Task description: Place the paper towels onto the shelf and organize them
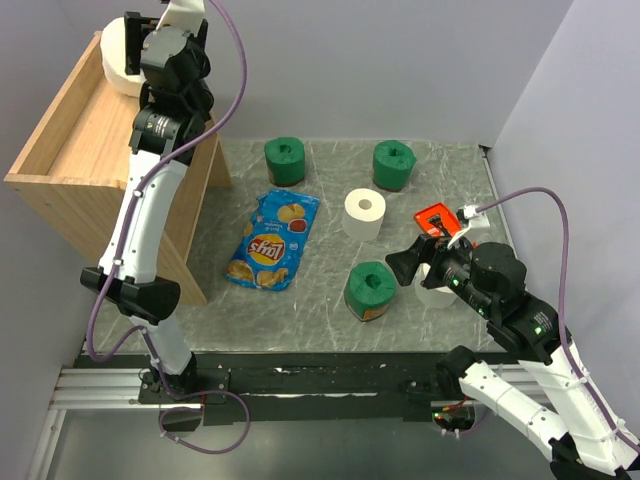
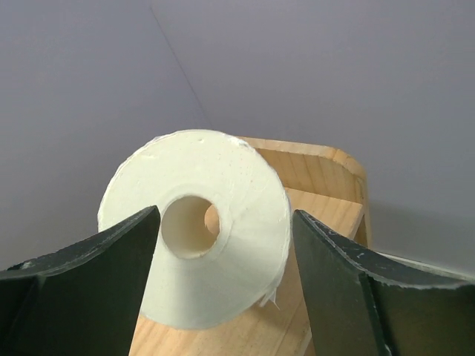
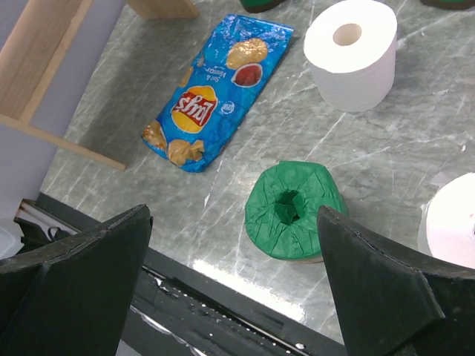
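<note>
A white paper towel roll (image 2: 223, 282) lies tilted on the shelf's wooden tray top (image 2: 326, 215), at its far end (image 1: 118, 62). My left gripper (image 2: 226, 215) is open around it, with a thin gap at the right finger; it is high over the shelf (image 1: 70, 140) in the top view (image 1: 135, 50). My right gripper (image 3: 234, 215) is open and empty above the table, with a green roll (image 3: 293, 211) below between the fingers. In the top view it (image 1: 402, 266) hovers right of that green roll (image 1: 368, 292). Two more green rolls (image 1: 285, 160) (image 1: 393, 165) stand at the back. A white roll (image 1: 364, 214) stands mid-table, and another (image 1: 432, 292) is partly hidden under the right wrist.
A blue chip bag (image 1: 272, 240) lies flat between the shelf and the rolls. A small red-orange object (image 1: 435, 218) lies right of the middle white roll. Walls close in at the back and right. The shelf's side panel (image 1: 190, 240) reaches down to the table's left part.
</note>
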`<state>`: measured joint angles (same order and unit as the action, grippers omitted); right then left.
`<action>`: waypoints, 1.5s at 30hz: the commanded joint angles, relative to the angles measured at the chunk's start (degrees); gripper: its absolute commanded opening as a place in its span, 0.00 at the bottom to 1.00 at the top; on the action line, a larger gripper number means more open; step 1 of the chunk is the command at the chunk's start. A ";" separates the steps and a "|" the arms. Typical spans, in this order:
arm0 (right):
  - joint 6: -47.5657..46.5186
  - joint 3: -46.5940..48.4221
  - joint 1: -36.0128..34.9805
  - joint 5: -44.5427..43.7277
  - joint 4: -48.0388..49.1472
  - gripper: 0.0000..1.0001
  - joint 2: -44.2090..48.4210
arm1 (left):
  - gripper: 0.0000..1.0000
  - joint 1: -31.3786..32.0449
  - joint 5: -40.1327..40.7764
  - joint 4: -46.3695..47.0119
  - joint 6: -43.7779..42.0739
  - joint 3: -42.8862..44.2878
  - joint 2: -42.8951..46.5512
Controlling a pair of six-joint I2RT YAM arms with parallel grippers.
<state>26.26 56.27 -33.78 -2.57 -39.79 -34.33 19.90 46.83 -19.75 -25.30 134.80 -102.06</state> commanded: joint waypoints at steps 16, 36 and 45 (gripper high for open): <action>0.72 3.41 -0.32 -1.56 1.82 0.99 -3.11 | 0.92 5.22 -1.56 1.20 2.18 -4.25 5.19; 8.02 3.41 8.98 -21.00 -12.59 0.79 -23.14 | 0.96 36.17 -28.88 -1.65 21.87 -54.15 25.58; 6.61 0.33 20.41 -15.98 -8.82 0.78 -27.54 | 0.96 38.19 -27.93 6.20 27.41 -67.62 34.97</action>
<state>32.95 57.36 -15.86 -19.79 -50.76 -60.84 57.47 20.23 -23.05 -2.44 73.14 -75.96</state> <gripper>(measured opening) 0.779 0.967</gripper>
